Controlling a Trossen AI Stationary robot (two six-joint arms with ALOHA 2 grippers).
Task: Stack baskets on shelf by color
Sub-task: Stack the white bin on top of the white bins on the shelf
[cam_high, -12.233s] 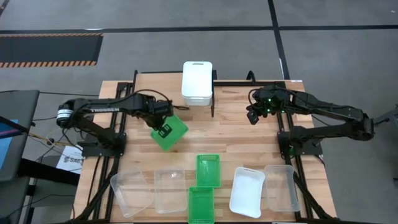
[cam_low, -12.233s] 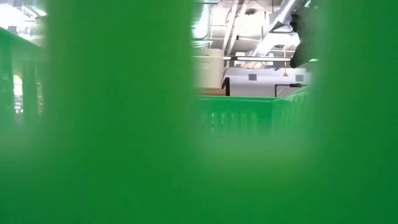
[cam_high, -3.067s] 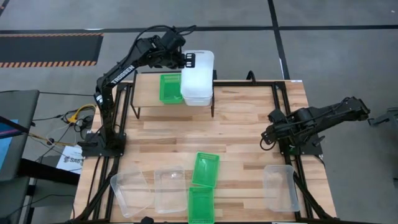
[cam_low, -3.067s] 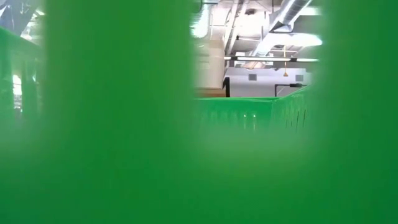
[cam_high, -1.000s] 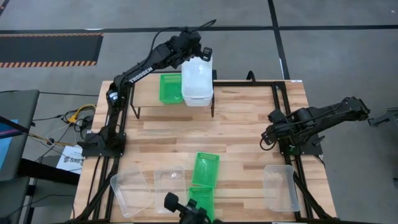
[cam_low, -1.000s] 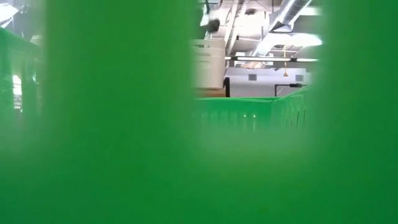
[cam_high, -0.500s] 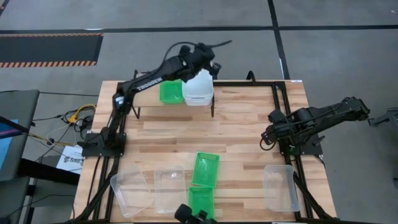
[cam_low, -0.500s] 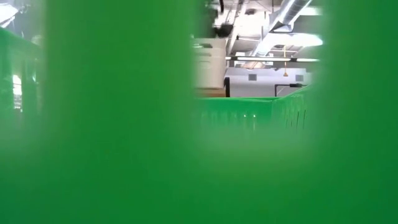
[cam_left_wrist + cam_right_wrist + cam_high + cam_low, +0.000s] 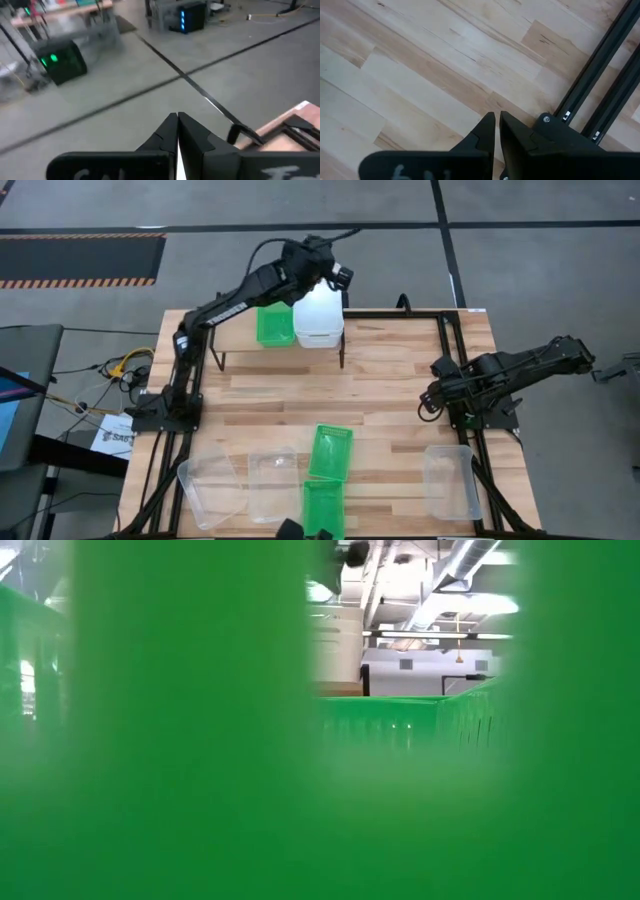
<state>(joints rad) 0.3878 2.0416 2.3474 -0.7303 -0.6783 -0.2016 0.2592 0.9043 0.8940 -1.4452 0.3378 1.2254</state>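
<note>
On the shelf (image 9: 235, 337) at the table's far edge stand a green basket (image 9: 274, 326) and, to its right, a stack of white baskets (image 9: 320, 318). My left gripper (image 9: 340, 276) is shut above the stack's far right corner; its wrist view shows its fingertips (image 9: 177, 120) with nothing between them. My right gripper (image 9: 428, 402) waits low at the right, slightly open over bare wood (image 9: 495, 120). Two green baskets (image 9: 330, 452) (image 9: 322, 502) lie near the front, the nearer one's green wall (image 9: 180, 740) filling the low view. Clear baskets (image 9: 212, 488) (image 9: 272, 485) (image 9: 450, 480) lie beside them.
Black frame rails (image 9: 395, 312) run along the table's far and right sides, close to my right gripper (image 9: 600, 65). A dark object (image 9: 300, 530) shows at the near edge. Bare wood (image 9: 300, 395) lies between the shelf and the front baskets.
My left gripper has risen and swung toward the table's far side, from low over the table to above the white stack's far right corner, turning a good deal. It is shut. The green basket it held and the white basket from the front right are now on the shelf.
</note>
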